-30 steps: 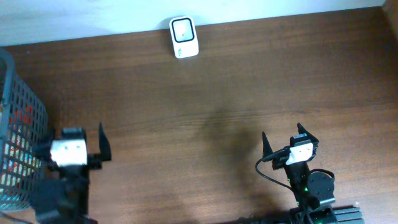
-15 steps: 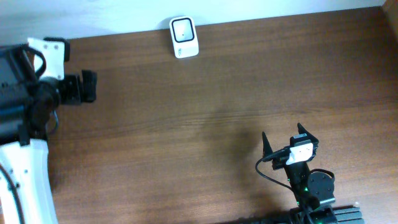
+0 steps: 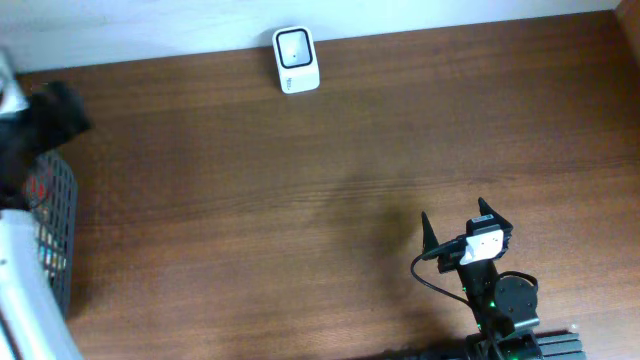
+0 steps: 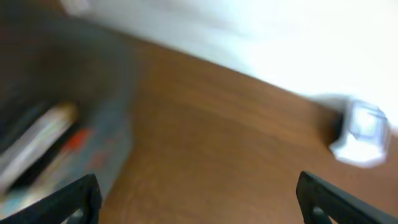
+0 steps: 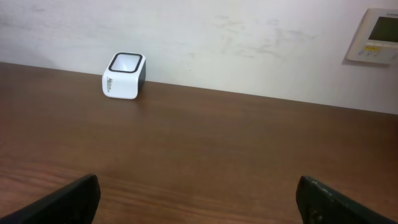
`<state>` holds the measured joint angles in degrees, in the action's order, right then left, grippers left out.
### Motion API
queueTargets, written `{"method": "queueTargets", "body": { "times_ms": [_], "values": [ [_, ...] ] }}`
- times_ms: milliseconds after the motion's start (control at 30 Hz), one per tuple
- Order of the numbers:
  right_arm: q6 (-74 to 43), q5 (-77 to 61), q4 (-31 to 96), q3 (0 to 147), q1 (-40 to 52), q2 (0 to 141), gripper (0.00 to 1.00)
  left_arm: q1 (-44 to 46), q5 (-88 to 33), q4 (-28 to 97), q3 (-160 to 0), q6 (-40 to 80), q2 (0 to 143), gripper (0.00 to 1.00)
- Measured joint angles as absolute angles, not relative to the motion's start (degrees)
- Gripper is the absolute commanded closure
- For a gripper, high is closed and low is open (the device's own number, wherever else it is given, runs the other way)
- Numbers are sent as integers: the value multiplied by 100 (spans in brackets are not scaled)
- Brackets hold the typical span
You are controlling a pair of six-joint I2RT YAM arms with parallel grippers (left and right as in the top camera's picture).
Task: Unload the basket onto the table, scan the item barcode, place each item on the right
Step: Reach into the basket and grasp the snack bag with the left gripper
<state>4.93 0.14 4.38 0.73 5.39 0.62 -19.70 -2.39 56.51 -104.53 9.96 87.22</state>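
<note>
Two arms stand at opposite ends of the brown surface (image 3: pixel 250 200). At the far left, the left arm (image 3: pixel 15 290) rises along the edge, its white link slanting up to a dark, smeared wrist above a grey mesh basket (image 3: pixel 60 215). The left pincer (image 4: pixel 198 186) is spread wide with nothing between its tips, though its own camera view is blurred. Inside the basket lie packaged items (image 4: pixel 43 134), red and pale. They are too smeared to tell apart, so I cannot say which carries the barcode. Farther right, against the white wall at the back edge, the white scanner (image 3: pixel 296 60) stands with its dark-rimmed window showing, well apart from both arms. At the lower right, the right arm (image 3: pixel 500 300) sits folded over its base, wrist pointing toward the back wall. The right pincer (image 3: pixel 453 212) gapes fully, empty, held low over bare wood. On the wall at the far right hangs a pale control panel (image 5: pixel 376 34).
</note>
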Motion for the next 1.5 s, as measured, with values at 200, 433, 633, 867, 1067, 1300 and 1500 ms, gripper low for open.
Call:
{"method": "queueTargets", "body": {
  "times_ms": [200, 433, 633, 867, 1067, 1300, 1500],
  "values": [
    [495, 14, 438, 73, 539, 62, 1, -3319, 770, 6224, -10479, 2390, 8722, 1],
    [493, 14, 438, 73, 539, 62, 1, -4560, 1107, 6619, -10479, 2860, 9072, 1],
    [493, 14, 436, 73, 539, 62, 1, -4681, 1090, 6801, -10479, 2875, 10208, 1],
    [493, 12, 438, 73, 539, 62, 1, -4681, 764, 6794, -10477, 2670, 11347, 1],
    [495, 12, 438, 73, 539, 62, 1, -4681, 513, 6584, -10477, 2440, 11944, 1],
    [495, 12, 438, 73, 539, 62, 1, -4681, 563, 6528, -10495, 2316, 12239, 52],
    [491, 14, 438, 73, 539, 62, 1, -4689, 552, 6418, -10519, 2246, 12263, 85]
  ]
}}
